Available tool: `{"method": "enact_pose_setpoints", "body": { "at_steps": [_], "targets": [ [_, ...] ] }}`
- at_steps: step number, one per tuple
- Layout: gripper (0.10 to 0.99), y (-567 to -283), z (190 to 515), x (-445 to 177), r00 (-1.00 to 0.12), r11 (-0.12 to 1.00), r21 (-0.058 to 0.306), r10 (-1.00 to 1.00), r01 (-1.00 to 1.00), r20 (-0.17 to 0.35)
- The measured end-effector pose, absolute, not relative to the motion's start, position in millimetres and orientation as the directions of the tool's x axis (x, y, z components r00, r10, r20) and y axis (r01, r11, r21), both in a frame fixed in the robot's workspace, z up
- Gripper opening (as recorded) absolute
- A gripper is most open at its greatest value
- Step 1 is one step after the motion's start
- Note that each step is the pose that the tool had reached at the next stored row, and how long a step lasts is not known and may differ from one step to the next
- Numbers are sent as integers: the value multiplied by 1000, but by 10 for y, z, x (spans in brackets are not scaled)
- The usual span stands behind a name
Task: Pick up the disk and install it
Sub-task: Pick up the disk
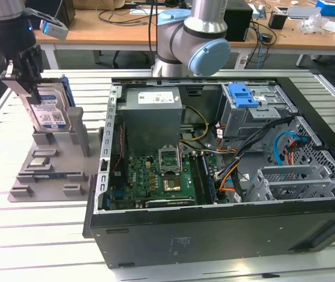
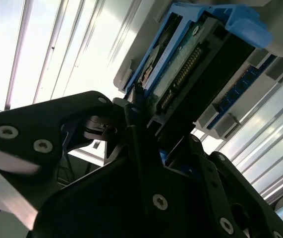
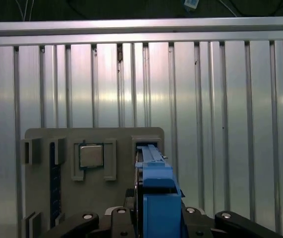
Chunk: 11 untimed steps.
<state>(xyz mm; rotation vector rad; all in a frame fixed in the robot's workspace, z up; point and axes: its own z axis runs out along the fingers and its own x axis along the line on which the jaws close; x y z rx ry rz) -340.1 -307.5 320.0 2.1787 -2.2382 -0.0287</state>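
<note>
Pincer (image 1: 31, 88) pointing down, apparently clamping upright disk (image 1: 47, 113) at grey fixture (image 1: 44, 173).

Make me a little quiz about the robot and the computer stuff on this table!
1. True or false: the gripper is shut on the disk.
2. Where is the disk? A) standing upright at the grey tray; B) lying flat on the floor; C) inside a drawer.
3. Fill in: the handle on the drive bay inside the computer case is coloured ____.

Key: 1 true; 2 A; 3 blue.
</note>
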Motion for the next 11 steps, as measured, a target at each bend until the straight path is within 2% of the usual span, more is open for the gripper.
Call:
{"method": "enact_pose_setpoints", "body": {
  "at_steps": [11],
  "targets": [
    [365,-3074,3421,-3401,-27,27,26,-1000,-999,0]
  ]
}}
